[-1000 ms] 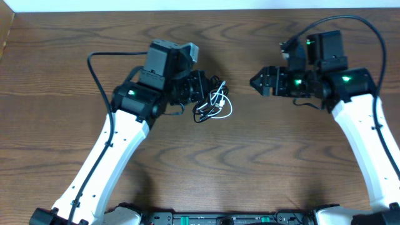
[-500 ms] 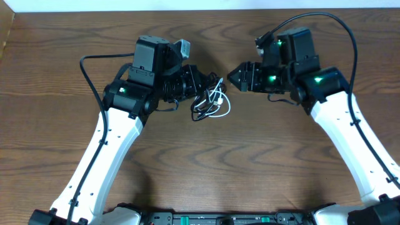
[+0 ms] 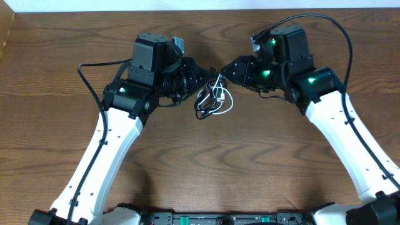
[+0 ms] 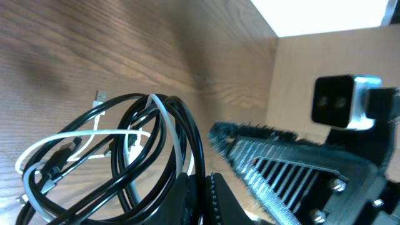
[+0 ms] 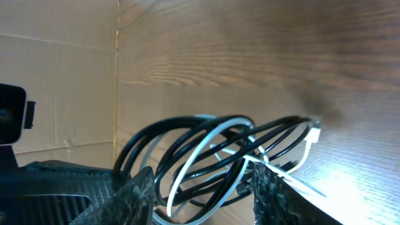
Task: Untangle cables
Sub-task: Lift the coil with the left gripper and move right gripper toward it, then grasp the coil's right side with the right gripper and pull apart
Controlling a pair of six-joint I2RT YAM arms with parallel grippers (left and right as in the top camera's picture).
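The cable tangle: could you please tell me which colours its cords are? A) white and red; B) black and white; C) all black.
B: the cable tangle shows several black loops with a white cord threaded through them, and nothing red.

White arm links [image 3: 111,145], black wrists [image 3: 153,59], green lights [image 3: 122,89]

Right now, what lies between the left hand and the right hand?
Only the tangled cables, black plus one white: pinched by the left hand, with the right hand straddling them. The overhead view shows it.
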